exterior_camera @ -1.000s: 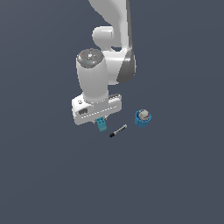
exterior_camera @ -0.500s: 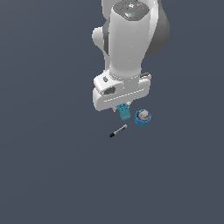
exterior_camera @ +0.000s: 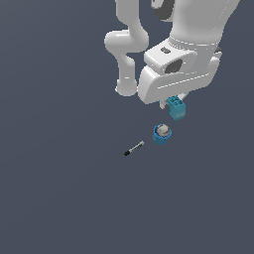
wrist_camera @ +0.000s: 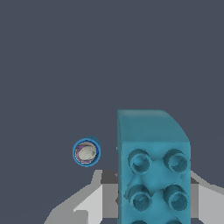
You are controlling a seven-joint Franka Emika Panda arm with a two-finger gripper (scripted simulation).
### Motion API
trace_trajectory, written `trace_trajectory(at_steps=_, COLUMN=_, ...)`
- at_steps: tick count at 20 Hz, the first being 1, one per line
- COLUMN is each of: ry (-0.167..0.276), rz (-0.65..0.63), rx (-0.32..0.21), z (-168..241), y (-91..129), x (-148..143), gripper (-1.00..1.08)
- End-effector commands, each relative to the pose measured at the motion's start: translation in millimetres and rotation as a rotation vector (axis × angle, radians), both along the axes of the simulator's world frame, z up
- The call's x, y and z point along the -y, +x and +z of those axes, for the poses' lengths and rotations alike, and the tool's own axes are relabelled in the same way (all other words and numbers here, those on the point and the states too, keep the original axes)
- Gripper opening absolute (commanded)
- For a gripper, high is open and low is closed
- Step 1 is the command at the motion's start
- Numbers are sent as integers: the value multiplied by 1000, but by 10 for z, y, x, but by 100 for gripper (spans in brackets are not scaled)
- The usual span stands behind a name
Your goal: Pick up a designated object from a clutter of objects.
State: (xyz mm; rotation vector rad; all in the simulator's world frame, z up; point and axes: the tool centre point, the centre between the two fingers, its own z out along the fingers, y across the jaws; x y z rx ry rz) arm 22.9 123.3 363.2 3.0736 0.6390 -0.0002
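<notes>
Small teal-blue studded rectangular plastic brick (exterior_camera: 176,107) (wrist_camera: 154,170) is hanging in the air, tilted, betw. the jaws, above round blue cup w/ grey-white ball (exterior_camera: 161,133) (wrist_camera: 86,152); thin black-and-grey marker pen (exterior_camera: 134,148) is lying flat nearby.

You are looking at a glossy white arm (exterior_camera: 130,47) made of rounded, tube-like segments that swell at the joints. Near its top, a dark grey disc sits in one joint housing. The hand block (exterior_camera: 178,69) below is white and boxy, with a dark oval recess on its face. In the wrist view, pale grey finger bases (wrist_camera: 89,203) flank the teal-blue brick.
</notes>
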Motion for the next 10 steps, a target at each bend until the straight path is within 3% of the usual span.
trace_trajectory(at_steps=1, ry=0, rz=-1, rx=0, z=193, y=17, x=-185, gripper=-100)
trace_trajectory(at_steps=10, ry=2, rz=-1, rx=0, z=594, y=79, x=-584, gripper=-100)
